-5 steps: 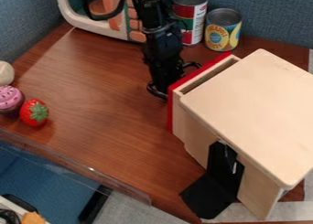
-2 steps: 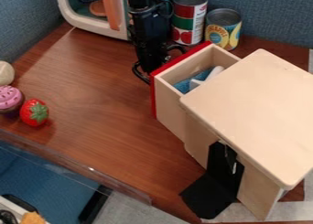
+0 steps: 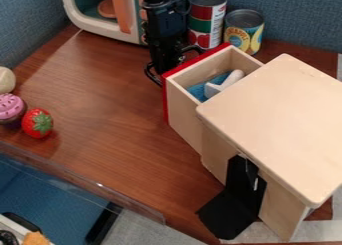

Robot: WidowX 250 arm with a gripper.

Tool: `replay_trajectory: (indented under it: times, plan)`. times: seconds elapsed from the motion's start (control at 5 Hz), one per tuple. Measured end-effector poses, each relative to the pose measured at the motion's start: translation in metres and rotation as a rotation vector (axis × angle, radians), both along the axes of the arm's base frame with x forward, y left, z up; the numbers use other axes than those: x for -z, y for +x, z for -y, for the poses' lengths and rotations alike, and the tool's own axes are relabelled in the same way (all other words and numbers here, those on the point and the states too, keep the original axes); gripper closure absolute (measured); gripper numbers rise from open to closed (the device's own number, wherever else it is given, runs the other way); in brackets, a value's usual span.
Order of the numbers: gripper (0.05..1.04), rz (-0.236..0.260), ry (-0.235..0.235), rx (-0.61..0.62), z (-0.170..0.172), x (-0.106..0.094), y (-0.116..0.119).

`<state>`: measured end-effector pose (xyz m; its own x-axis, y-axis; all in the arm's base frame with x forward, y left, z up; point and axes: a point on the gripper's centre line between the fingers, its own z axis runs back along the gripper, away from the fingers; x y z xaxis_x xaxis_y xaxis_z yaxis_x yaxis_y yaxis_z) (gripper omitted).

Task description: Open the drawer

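The black gripper [image 3: 167,69] hangs down at the upper middle, against the outer side of the drawer's red front. Whether its fingers are apart cannot be made out, as the red front partly hides them. The drawer [image 3: 184,106] of the light wooden cabinet [image 3: 280,114] stands pulled out toward the left. Inside it lie a blue item [image 3: 197,91] and a whitish item [image 3: 232,80], partly under the cabinet top.
Two cans, a tall one [image 3: 206,19] and a shorter one [image 3: 244,30], stand behind the drawer. A toy microwave [image 3: 100,29] is at the upper left. A strawberry [image 3: 37,123] and a pink cupcake [image 3: 10,108] lie left. A black bracket [image 3: 230,214] sits before the cabinet.
The gripper has moved left and up in the view. Over the same span the drawer has slid out from slightly open to well open, and its contents have come into sight.
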<state>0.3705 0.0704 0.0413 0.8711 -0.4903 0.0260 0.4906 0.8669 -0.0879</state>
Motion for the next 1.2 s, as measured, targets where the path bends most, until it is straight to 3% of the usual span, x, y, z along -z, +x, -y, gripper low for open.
replay_trajectory:
  times: [1.2]
  plan:
    - [0.949,-0.043,0.037,0.021,-0.0074,-0.0006,-0.0010]
